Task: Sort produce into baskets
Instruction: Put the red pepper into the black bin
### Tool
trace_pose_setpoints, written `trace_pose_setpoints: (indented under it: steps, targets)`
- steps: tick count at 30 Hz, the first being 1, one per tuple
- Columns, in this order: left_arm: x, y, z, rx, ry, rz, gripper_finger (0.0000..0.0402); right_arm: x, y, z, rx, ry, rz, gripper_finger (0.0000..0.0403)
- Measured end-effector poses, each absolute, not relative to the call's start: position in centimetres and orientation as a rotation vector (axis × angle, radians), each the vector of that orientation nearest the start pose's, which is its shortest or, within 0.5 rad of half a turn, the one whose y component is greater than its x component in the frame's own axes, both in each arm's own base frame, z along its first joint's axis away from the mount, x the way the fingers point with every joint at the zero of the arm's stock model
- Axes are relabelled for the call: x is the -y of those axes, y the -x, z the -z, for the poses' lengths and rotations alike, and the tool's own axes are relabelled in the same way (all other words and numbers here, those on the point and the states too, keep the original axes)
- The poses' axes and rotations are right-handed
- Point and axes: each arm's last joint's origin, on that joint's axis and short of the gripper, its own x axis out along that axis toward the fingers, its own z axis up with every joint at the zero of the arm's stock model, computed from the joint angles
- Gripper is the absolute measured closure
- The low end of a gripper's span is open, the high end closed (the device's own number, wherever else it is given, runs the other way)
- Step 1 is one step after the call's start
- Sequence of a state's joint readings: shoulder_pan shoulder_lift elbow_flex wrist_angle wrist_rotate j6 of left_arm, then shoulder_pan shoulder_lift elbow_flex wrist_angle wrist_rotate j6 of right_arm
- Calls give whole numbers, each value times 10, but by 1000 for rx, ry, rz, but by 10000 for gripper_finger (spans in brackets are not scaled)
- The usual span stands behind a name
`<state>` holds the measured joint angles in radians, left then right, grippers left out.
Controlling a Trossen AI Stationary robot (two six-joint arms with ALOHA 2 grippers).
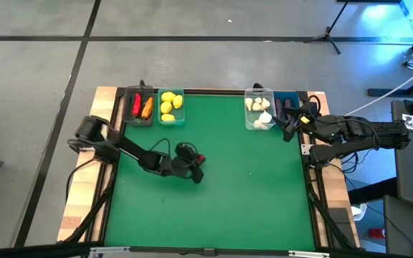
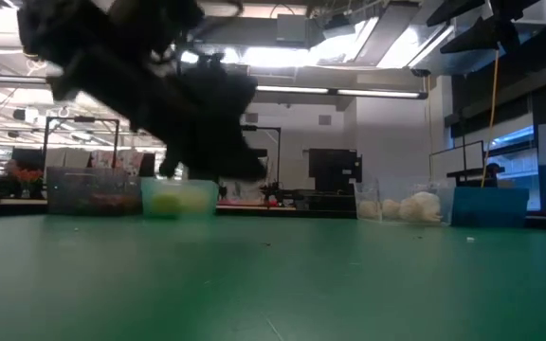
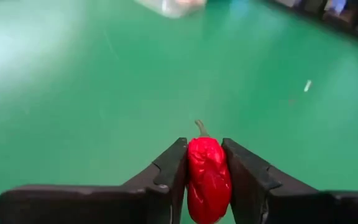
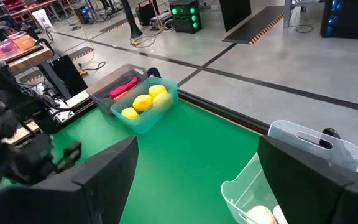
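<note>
Near the middle-left of the green table (image 1: 249, 201), I am closing my left gripper (image 3: 207, 165) on a small red pepper (image 3: 208, 177), jaws pinching its glossy, wrinkled sides. It is slick and tapered, so it could squirt out as I lift. My right gripper (image 4: 197, 168) is waiting wide open and empty over the clear bin (image 4: 291, 162).

From low down I see my left arm (image 2: 159, 85) only as a dark blur. The red pepper (image 3: 208, 177) runs off the picture's edge. Things in the blue basket (image 1: 287, 104) are too dark for me to tell.
</note>
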<state>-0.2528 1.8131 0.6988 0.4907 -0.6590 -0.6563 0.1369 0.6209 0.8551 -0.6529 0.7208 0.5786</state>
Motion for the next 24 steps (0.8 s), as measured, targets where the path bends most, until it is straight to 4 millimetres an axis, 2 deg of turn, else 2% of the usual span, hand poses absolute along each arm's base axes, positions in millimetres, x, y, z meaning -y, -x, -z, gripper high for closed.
trace_pose_setpoints:
  steps: [4, 7, 14, 19, 24]
  targets:
    - [52, -306, -151, -339, 395, -580, 313, 4, -113, -336, -207, -379, 665, 72]
    - [32, -293, -180, -293, 436, -691, 313, 4, -113, -336, -207, -378, 665, 72]
    - [-26, -233, -233, -286, 445, -985, 314, 4, -113, -336, -207, -378, 665, 72]
    - [-60, -176, -252, -353, 450, -1207, 314, 4, -113, -336, -207, -378, 665, 72]
    - [-81, -127, -250, -386, 507, -1435, 314, 4, -113, -336, -207, -377, 666, 72]
